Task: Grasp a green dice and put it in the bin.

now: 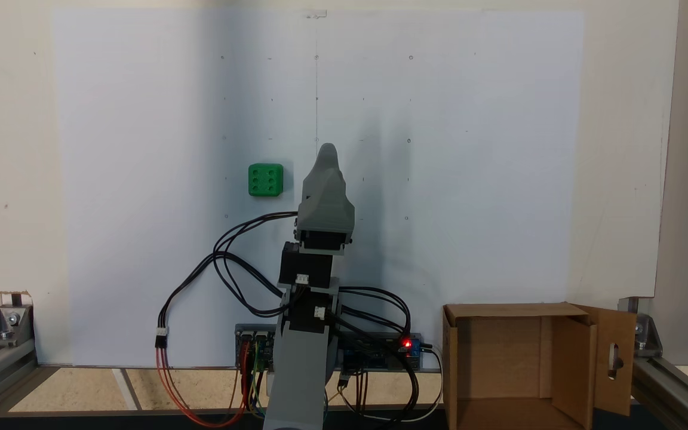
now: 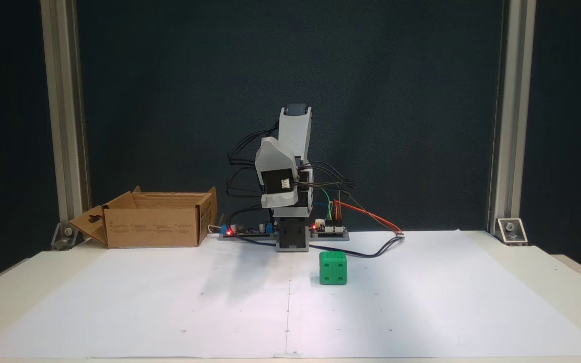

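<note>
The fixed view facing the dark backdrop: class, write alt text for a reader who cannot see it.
A green dice sits alone on white paper in front of a folded grey robot arm. An open cardboard box stands at the left, beside the arm's base, with one slotted flap hanging outward. The tool's state cannot be told.

The green dice point(image 1: 266, 180) looks like smooth, slightly glossy plastic. The bin point(image 2: 154, 225) is matt brown corrugated cardboard. Under the dice lies a smooth matt white paper sheet point(image 2: 421, 302). The arm point(image 2: 285, 176) beside the dice has matt grey plastic shells.
</note>
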Action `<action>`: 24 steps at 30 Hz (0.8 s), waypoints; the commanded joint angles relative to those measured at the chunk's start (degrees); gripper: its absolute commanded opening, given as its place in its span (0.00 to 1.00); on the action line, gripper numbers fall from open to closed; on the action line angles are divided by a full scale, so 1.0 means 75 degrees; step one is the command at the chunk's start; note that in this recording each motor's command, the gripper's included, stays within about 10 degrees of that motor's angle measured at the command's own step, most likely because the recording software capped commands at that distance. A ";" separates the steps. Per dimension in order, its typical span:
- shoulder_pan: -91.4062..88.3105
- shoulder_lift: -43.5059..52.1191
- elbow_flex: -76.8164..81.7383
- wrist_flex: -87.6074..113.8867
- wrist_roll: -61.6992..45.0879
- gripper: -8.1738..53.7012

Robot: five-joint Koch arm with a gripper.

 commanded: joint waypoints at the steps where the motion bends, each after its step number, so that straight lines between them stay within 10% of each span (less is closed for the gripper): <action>1: 0.0070 0.0809 0.0375 -0.0117 0.0246 0.86; 24: 0.0199 0.0797 0.0375 -0.0035 0.0211 0.86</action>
